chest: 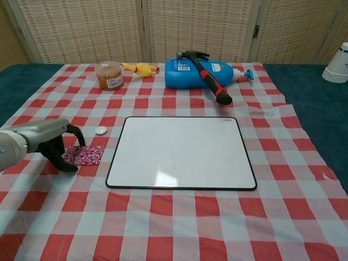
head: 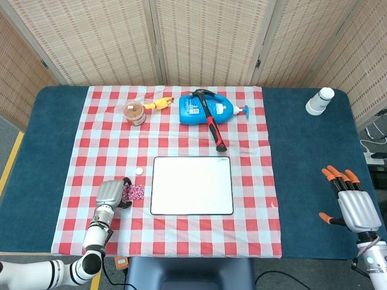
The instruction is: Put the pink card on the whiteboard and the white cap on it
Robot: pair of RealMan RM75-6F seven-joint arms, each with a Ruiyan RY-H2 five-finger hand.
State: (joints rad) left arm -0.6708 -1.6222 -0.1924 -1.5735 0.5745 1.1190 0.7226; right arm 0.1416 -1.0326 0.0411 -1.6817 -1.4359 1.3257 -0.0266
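Observation:
The pink patterned card [head: 136,192] [chest: 87,155] lies flat on the checked cloth, just left of the whiteboard [head: 191,185] [chest: 182,152]. My left hand [head: 112,193] [chest: 46,138] stands over the card's left end, its dark fingertips [chest: 69,166] arched down around that edge. The card does not look lifted. The small white cap [head: 139,171] [chest: 101,130] sits on the cloth just beyond the card, near the board's far left corner. My right hand [head: 354,205] hovers open and empty over the blue cloth at the table's right edge, out of the chest view.
A black and red hammer [head: 210,118] [chest: 209,81] lies across a blue bottle [head: 195,110] [chest: 185,74] beyond the board. A brown jar [head: 134,113] and a yellow rubber chicken [head: 158,104] stand at the far left. Stacked paper cups [head: 320,101] are at the far right.

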